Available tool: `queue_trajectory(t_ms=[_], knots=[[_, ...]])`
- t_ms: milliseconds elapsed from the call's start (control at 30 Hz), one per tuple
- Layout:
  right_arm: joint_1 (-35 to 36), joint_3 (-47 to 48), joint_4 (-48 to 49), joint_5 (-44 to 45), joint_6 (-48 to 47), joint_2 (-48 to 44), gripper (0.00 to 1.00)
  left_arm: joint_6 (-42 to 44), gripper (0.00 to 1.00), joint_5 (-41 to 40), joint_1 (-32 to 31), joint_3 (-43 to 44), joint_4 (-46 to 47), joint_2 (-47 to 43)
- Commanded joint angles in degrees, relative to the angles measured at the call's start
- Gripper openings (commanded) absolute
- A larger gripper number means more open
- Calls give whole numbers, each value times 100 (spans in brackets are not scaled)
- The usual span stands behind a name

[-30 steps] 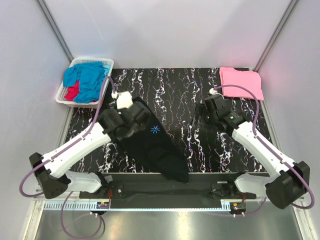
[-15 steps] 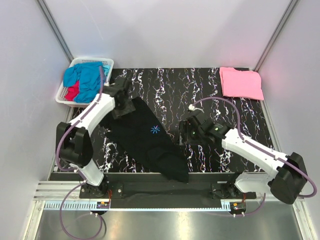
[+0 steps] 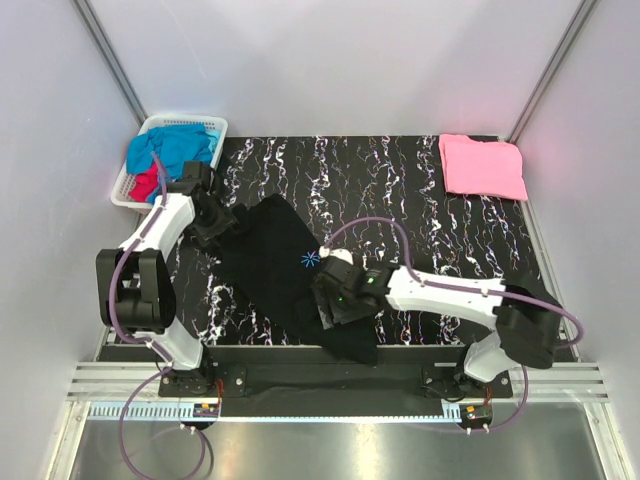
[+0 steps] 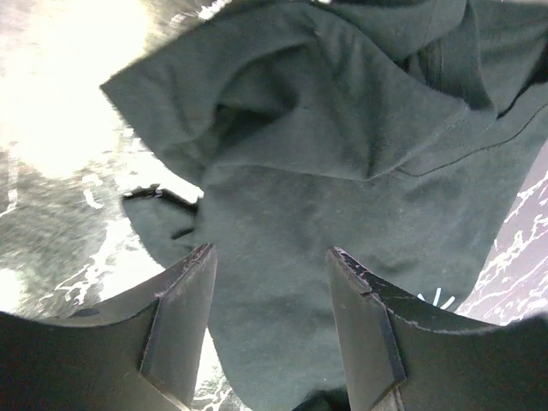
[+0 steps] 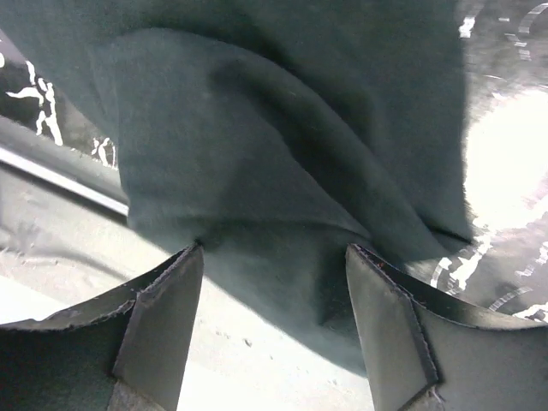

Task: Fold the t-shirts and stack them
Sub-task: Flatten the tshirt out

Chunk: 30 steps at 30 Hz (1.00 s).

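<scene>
We see the black t-shirt spread slantwise on the dark marbled counter, its lower end reaching the near edge. The left jaws stand partly open over the shirt's far left corner, where the cloth is bunched into folds. Cloth lies beneath the gap, and nothing is pinched between them. We cannot tell whether they touch it. The right arm reaches across to the shirt's near end. There the right jaws stand wide open over the rumpled hem by the counter's near rim, holding nothing. The pink t-shirt lies folded flat at the far right corner of the counter, well apart from the black one. At the far left a white basket holds a bright blue t-shirt and a red one, heaped loosely together.
</scene>
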Motion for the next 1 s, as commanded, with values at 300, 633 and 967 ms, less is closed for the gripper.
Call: queue_trajectory(t_ms=[300, 633, 967], knots=[[76, 813, -575, 1188, 623, 944, 0, 339, 58, 306, -19, 147, 181, 134], [-1098, 1614, -2176, 3711, 1205, 276, 0, 365, 57, 394, -19, 6, 181, -138], [-3209, 1737, -1737, 4170, 388, 126, 0, 409, 55, 579, -28, -20, 190, -226]])
